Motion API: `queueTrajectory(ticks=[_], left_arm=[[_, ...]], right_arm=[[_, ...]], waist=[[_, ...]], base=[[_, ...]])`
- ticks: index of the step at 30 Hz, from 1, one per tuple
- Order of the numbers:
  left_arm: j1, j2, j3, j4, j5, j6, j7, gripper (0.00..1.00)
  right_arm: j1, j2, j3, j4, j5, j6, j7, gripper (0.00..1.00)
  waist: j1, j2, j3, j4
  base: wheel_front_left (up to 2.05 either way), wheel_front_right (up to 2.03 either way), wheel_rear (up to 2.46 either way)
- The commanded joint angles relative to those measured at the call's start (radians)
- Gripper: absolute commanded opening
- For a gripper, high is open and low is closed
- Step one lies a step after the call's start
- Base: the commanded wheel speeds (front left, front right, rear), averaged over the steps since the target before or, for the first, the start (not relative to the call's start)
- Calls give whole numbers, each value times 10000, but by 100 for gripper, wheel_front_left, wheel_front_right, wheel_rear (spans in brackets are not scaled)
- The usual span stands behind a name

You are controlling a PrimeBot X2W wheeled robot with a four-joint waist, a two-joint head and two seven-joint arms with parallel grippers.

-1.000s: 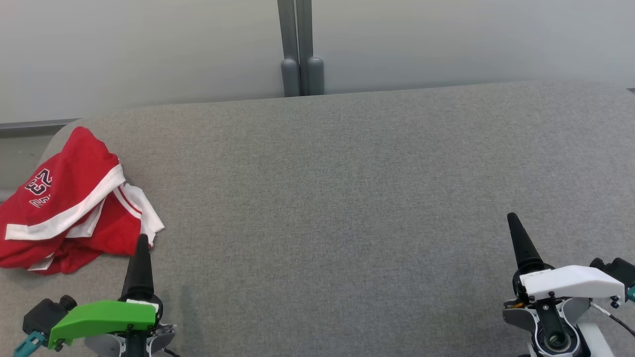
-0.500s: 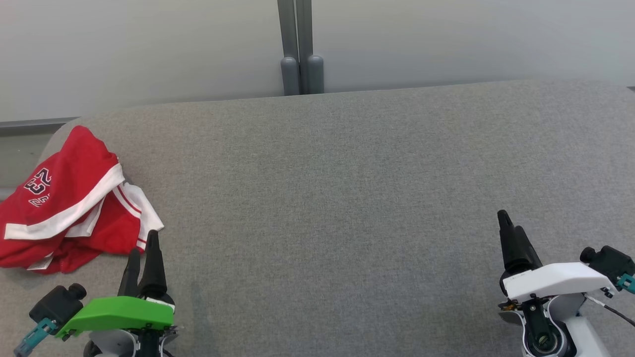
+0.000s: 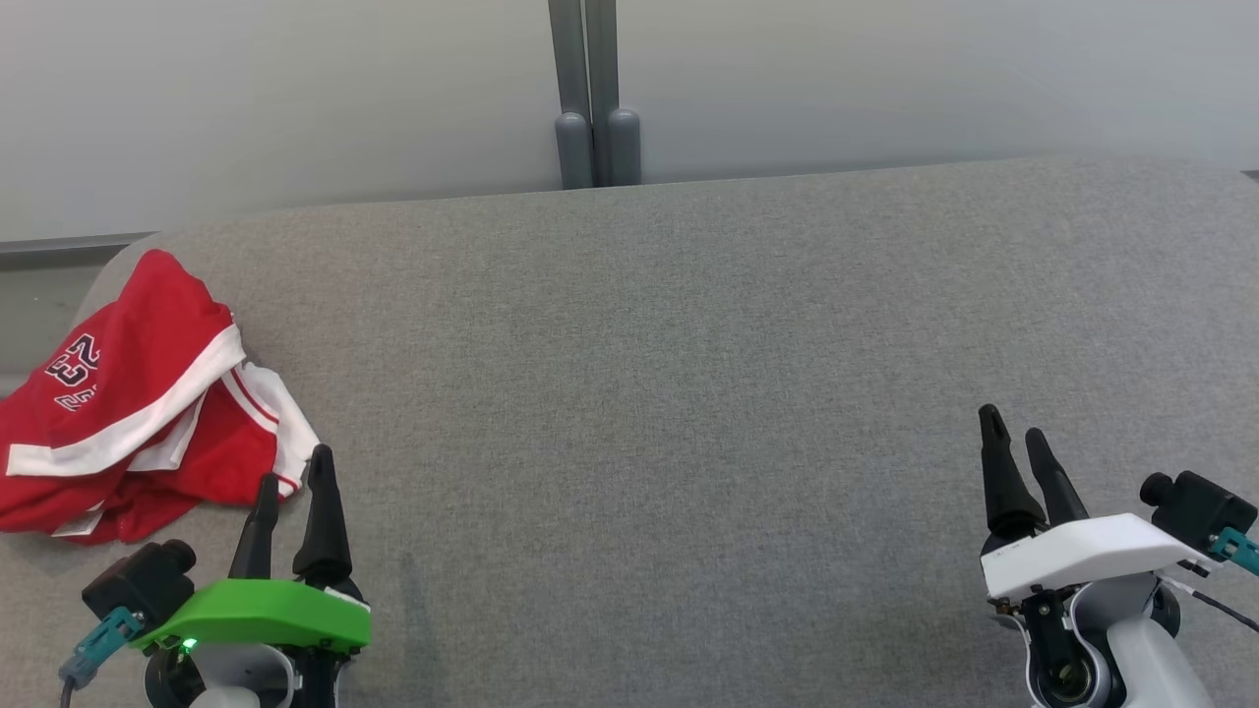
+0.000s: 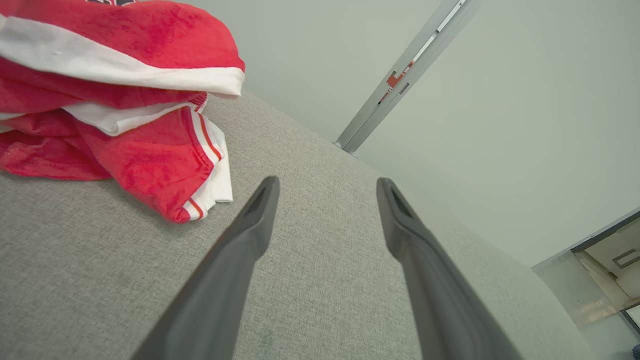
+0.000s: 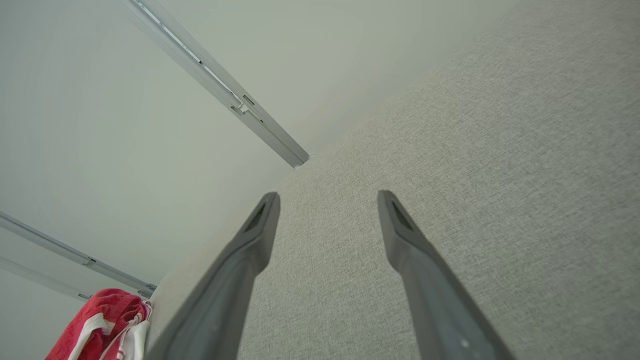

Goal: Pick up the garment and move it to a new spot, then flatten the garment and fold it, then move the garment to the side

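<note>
Nearest the robot, at the lower left of the head view, the left gripper (image 3: 293, 465) sits under a green cover with its two dark fingers pointing away, jaws apart and holding nothing. At the lower right, well apart from it, the right gripper (image 3: 1010, 423) sits under a white cover, its jaws likewise spread and empty. Both hover low over a grey fabric surface (image 3: 669, 393) that spans the whole width ahead. Just beyond and to the left of the left gripper lies the red garment (image 3: 138, 393), a crumpled heap with white bands, red-and-white striped trim and a dark number 23 on its upper fold. It rests at the left end of the surface, near the rounded corner. In the left wrist view, its striped corner lies just beside the left finger, with a strip of bare grey fabric between them, so they are not touching. The middle and right of the surface stretch flat to the far edge. Behind that edge a grey vertical post (image 3: 590, 88) stands against a pale wall (image 3: 934, 79).
</note>
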Motion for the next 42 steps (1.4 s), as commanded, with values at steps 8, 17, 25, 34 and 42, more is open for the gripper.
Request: queueTrajectory(ticks=[8, 17, 25, 34, 42], left_arm=[[-288, 87, -129, -96, 1180, 148, -279, 100], [-276, 96, -227, 53, 2040, 244, -504, 100], [-272, 103, -325, 207, 2834, 379, -683, 100], [-248, 112, -396, 336, 3665, 484, -882, 100], [-167, 116, -415, 405, 4275, 679, -1042, 100]], right_arm=[[-207, -1, 24, -233, -1139, 26, -292, 100], [-201, 21, 126, -115, -2146, 27, -518, 100], [-148, 34, 112, 92, -3006, 28, -701, 100], [-137, 45, -8, 284, -4009, 29, -898, 100], [-98, 83, -155, 419, -4869, 29, -1052, 100]], waist=[[0, 0, 30, 11], [0, 0, 54, 2], [0, 0, 53, 8], [0, 0, 36, 41], [0, 0, 0, 62]], base=[[0, 0, 0], [0, 0, 0], [0, 0, 0], [0, 0, 0], [0, 0, 0]])
